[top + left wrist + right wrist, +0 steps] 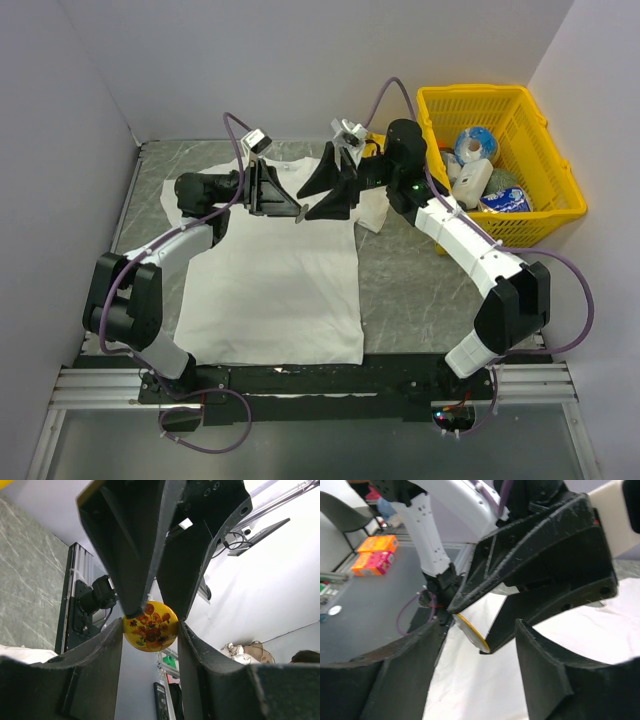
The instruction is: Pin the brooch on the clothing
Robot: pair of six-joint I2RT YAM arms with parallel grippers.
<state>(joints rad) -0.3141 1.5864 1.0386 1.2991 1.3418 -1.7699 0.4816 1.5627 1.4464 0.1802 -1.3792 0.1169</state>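
The left gripper [150, 628] clamps the round yellow brooch [150, 624] by its edges. It holds the brooch in the air over the collar end of the shirt [270, 290], toward the table's [410, 290] far edge. The right gripper [480, 625] faces it, its 2 fingers apart on either side of the brooch.

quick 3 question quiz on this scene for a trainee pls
1. True or false: the brooch lies flat on the T-shirt.
2. Whose jaws grip the brooch? A. left gripper B. right gripper C. neither
3. What is pictured on the brooch?

Key: 1. False, it is held in the air above the T-shirt. 2. A. 3. Orange flowers on yellow.
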